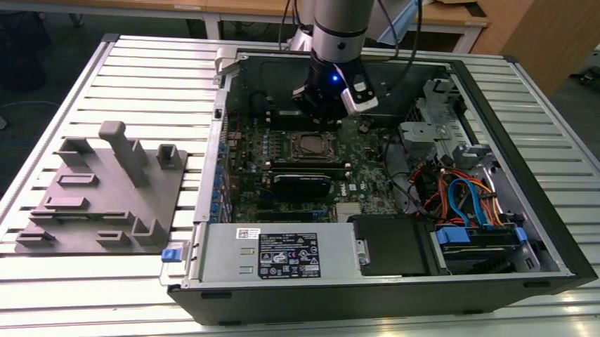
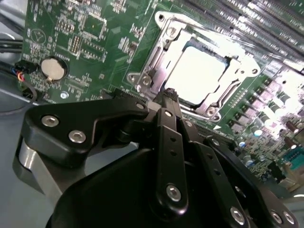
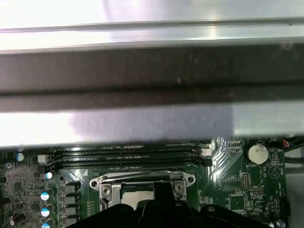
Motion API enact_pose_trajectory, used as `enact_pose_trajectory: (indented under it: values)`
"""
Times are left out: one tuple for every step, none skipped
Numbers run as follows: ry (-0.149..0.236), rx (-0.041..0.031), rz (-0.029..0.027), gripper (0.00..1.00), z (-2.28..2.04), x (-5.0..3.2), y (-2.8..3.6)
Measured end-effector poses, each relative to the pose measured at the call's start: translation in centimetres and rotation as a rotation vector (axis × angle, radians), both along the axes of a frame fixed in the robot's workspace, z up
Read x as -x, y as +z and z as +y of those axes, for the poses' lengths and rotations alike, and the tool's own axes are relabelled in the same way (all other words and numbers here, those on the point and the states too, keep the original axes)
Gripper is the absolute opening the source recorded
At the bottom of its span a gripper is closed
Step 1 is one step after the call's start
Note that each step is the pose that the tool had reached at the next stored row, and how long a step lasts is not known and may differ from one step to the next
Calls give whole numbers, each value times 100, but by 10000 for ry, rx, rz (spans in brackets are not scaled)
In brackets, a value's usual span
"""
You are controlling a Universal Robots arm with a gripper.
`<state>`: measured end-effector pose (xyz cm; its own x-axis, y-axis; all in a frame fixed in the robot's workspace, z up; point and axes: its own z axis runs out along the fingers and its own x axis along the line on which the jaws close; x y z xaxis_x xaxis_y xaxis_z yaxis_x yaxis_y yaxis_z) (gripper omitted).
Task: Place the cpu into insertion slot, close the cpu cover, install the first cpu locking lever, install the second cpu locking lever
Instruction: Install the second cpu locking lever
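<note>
The cpu (image 2: pixel 197 73) lies flat in the insertion slot (image 1: pixel 310 145) on the green board, its metal top glaring bright. The cpu cover (image 2: pixel 156 52), a silver frame with a square window, lies down around it. In the first wrist view the cpu cover (image 3: pixel 142 181) sits just past the black fingers. My gripper (image 2: pixel 168 97) hovers at one edge of the socket with its two black fingers pressed together and nothing seen between them. In the exterior view the gripper (image 1: pixel 322 116) hangs just behind the socket. I cannot make out the locking levers.
The open computer case has its far wall (image 3: pixel 142 71) close behind the socket. Long memory slots (image 3: pixel 123 154) and a coin battery (image 2: pixel 52 69) flank it. A black card (image 1: pixel 300 184), power supply (image 1: pixel 281 253) and cables (image 1: pixel 459 196) fill the case. A grey fixture plate (image 1: pixel 103 189) lies at the exterior view's left.
</note>
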<state>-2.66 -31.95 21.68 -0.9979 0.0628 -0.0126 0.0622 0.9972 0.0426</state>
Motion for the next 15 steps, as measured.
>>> enact_pose_trajectory:
  values:
    - [1,0,0,10,-9,0,0]
    - [0,0,0,10,-8,0,0]
    - [-1,0,0,10,-8,0,0]
    - [0,0,0,10,-26,0,0]
    - [0,1,0,10,-46,0,0]
    - [0,0,0,10,-46,0,0]
    - [0,0,0,10,-47,0,0]
    - [0,0,0,10,-48,0,0]
    - [0,0,0,10,-50,0,0]
    - [1,2,1,10,-53,0,1]
    - [1,1,0,10,-58,0,1]
    - [0,0,0,10,-62,0,0]
    - [0,1,0,10,-69,0,0]
    - [0,1,1,10,-78,0,0]
    - [0,0,0,10,-87,0,0]
